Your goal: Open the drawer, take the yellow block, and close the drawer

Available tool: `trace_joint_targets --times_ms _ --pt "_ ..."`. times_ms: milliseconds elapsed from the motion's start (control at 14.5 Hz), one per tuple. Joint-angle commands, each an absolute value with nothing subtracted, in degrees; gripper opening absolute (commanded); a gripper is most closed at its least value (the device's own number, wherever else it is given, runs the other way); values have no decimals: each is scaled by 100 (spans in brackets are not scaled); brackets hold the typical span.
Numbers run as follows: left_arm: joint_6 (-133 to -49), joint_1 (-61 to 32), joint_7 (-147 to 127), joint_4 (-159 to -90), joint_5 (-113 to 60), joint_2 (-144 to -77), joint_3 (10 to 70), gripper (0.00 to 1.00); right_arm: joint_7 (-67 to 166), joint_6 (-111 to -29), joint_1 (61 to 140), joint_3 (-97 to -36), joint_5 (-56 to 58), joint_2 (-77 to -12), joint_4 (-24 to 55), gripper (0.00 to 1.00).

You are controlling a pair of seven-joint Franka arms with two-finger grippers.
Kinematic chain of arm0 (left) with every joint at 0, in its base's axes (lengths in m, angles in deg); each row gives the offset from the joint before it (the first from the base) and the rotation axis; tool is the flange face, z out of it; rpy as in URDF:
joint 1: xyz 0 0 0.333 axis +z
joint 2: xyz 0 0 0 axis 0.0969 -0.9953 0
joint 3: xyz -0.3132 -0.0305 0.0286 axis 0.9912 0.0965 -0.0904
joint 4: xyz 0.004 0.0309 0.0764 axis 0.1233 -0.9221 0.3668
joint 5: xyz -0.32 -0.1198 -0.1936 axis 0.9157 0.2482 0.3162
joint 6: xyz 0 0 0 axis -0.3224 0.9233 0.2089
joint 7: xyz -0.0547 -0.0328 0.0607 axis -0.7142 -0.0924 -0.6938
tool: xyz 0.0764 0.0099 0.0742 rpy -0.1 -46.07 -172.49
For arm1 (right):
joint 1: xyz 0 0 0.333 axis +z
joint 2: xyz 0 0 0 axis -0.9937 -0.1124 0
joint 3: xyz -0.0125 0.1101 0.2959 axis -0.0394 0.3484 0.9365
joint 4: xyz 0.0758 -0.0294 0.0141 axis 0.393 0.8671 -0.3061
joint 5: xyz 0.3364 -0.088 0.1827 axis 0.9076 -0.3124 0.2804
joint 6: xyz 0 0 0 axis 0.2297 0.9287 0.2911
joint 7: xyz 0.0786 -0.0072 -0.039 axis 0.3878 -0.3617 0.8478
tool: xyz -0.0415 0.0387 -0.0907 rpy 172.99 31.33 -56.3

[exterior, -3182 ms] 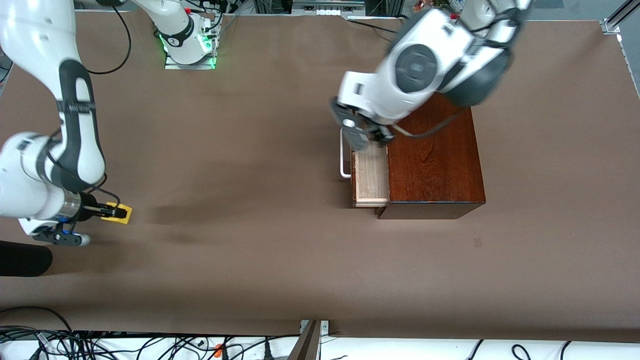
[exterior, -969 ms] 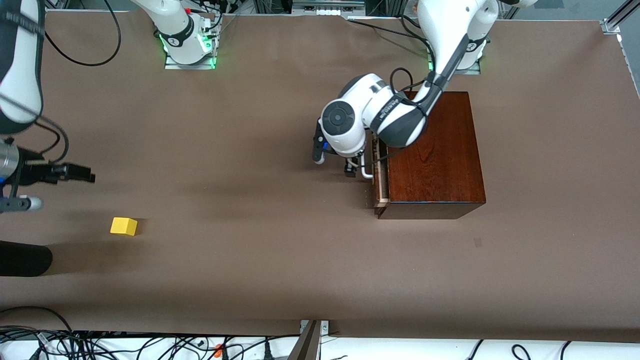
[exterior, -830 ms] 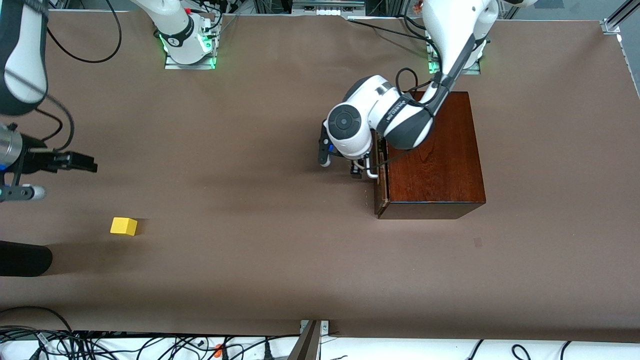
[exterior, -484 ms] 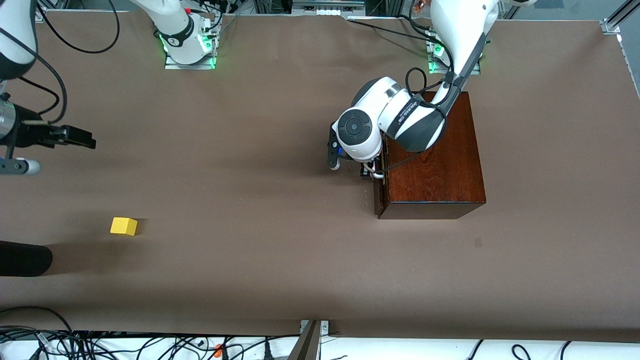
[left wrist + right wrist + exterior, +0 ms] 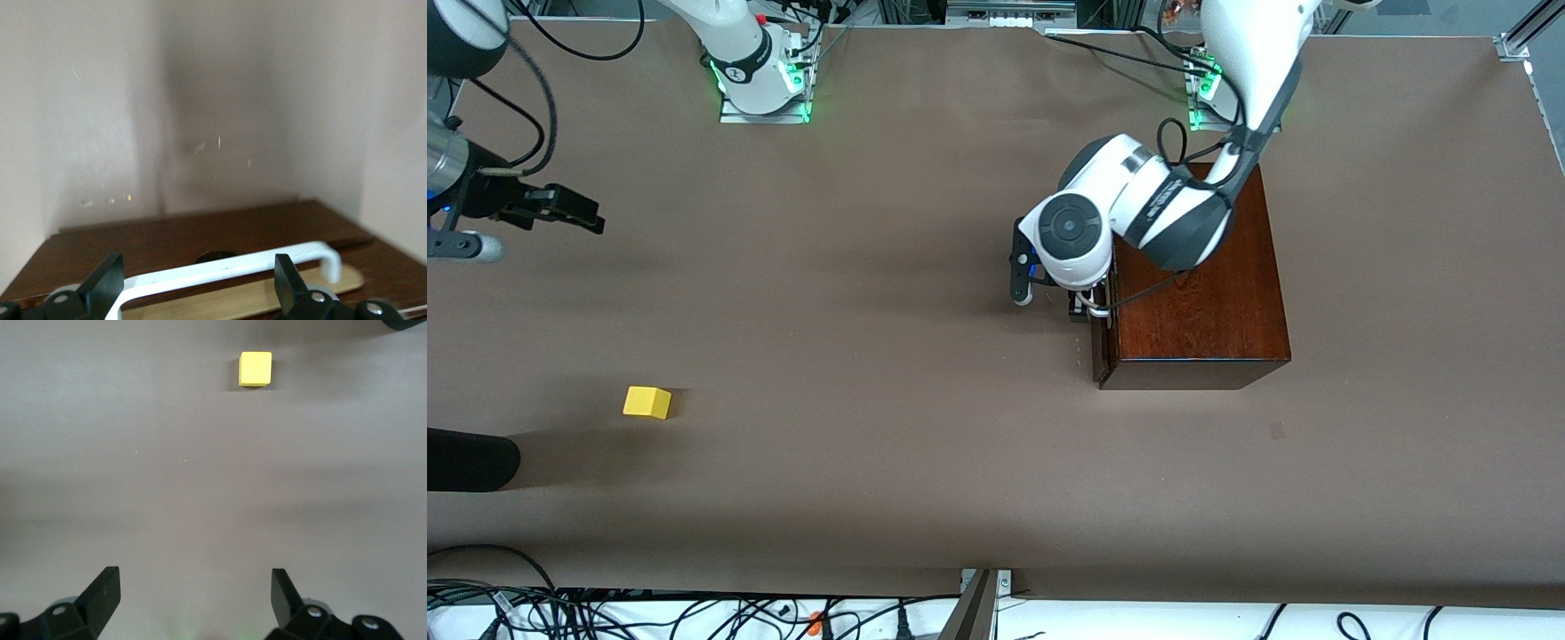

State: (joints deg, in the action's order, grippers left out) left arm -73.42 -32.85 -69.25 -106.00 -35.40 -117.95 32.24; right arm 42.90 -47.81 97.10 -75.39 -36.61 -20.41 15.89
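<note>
The dark reddish-brown box (image 5: 1200,284) stands toward the left arm's end of the table. Its drawer (image 5: 1100,348) is pushed in; the left wrist view shows only a thin strip of pale wood (image 5: 267,301). My left gripper (image 5: 1086,308) is open in front of the drawer, its fingers on either side of the white handle (image 5: 227,267) without gripping it (image 5: 195,285). The yellow block (image 5: 647,402) lies on the table at the right arm's end and shows in the right wrist view (image 5: 255,368). My right gripper (image 5: 585,213) is open and empty above the table (image 5: 193,595).
A black rounded object (image 5: 467,458) lies at the table's edge near the yellow block. Cables (image 5: 605,613) run along the table's edge nearest the camera. The arms' bases (image 5: 760,84) stand at the edge farthest from it.
The right gripper let go of the yellow block on the table and drew away toward the bases. The left gripper pushed the drawer from well open to shut.
</note>
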Motion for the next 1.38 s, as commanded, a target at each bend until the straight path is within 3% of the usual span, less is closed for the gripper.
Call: trace_joint_targets --times_ms 0,138,208,692,1038,1314 --pt "-6975 -3062 -6259 -10578 -2897 -11146 3251 100 4190 -4852 9438 -7171 -3792 -1903 1636 100" --pt "-6502 -2642 -5495 -10587 -2861 -10716 3251 100 4208 -4817 8333 -6049 -3809 -1903 1504 100" --pt "-6204 -2422 -5178 -10578 -2904 -10531 3242 100 4208 -4747 8093 -5826 -3810 -1903 1434 100" --pt "-4936 -909 -4445 -10587 -3484 -9915 3216 100 4225 -4685 8047 -5833 -3792 -1947 1275 100" --pt "-4979 -214 -4314 -10244 -3678 -9861 3154 100 4225 -4685 8029 -5868 -3774 -1947 1275 100" --pt "-5609 -406 -2929 -10672 -3748 -9493 2558 100 4287 -4501 8021 -5894 -3757 -2052 1091 100"
